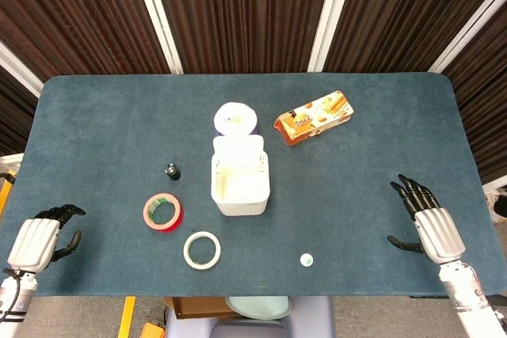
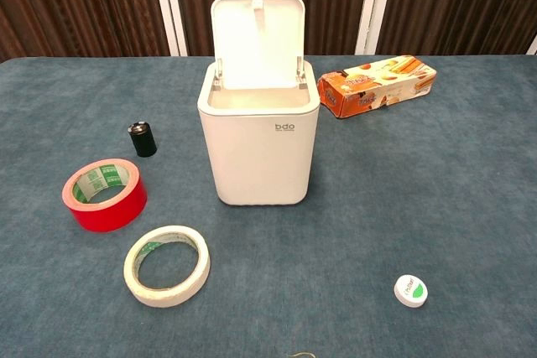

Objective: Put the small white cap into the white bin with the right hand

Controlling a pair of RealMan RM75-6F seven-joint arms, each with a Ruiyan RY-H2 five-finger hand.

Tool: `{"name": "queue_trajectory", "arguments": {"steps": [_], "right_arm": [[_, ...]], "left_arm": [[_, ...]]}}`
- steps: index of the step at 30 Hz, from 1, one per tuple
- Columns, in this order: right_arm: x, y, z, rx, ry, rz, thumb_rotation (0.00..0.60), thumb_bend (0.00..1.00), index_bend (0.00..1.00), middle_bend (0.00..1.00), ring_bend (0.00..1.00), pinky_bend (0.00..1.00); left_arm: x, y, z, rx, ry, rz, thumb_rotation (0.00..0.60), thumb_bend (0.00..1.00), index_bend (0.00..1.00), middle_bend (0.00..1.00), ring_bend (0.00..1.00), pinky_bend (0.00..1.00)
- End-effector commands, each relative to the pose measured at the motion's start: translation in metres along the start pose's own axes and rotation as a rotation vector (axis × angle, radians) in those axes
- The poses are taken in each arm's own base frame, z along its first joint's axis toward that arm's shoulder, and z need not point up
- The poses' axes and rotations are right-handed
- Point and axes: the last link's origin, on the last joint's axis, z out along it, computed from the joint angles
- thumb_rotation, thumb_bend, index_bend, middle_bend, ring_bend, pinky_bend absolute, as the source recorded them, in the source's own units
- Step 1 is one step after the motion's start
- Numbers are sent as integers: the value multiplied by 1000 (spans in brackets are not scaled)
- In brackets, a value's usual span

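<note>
- Blue-green felt-like cloth covers the table (image 1: 95, 132), which fills most of both views.
- White bin (image 2: 260, 144) stands upright at the table's middle, its lid tipped up and back so the mouth is uncovered; the chest view shows small lettering on its front wall.
- Orange snack box (image 2: 379, 83) lies on its side behind and to the right of the bin, apart from it.
- Left hand (image 1: 41, 239) sits at the near left corner of the table, fingers curled partway, holding nothing; whether they are fully closed I cannot tell.
- Right hand (image 1: 428, 219) rests at the near right edge, fingers spread and empty, well apart from the cap.
- Red tape roll (image 2: 104, 194) lies flat to the near left of the bin.
- Cream tape roll (image 2: 167, 264) lies flat just nearer than the red one, not touching it.
- Black cylinder (image 2: 142, 138) stands upright left of the bin, behind the red roll.
- Small white cap (image 2: 410, 291) lies flat on the cloth near the front edge, to the near right of the bin and between the bin and the right hand.
</note>
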Motion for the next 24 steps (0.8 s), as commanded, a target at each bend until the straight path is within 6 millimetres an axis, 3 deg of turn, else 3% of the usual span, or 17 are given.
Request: {"name": "queue_trajectory", "arguments": {"steps": [1,15,18,24], "right_arm": [[0,0,0,1,0,0,600,101,119,26,0,214],[0,-6,-2,73,3,48,600,101,162,65,17,219],[0,-11,-5,139,9,66,600,100,235,211,172,328],[-9,-18,-6,265,39,30,600,100,380,575,566,723]], "left_arm": [[0,0,0,1,-2,-2,600,453,348,311,349,427],[-1,0,1,1,-5,2,600,454,348,305,349,427],[-1,0,1,3,-5,4,600,454,349,306,349,428],[3,-4,-1,21,10,-10,600,454,353,311,349,427]]}}
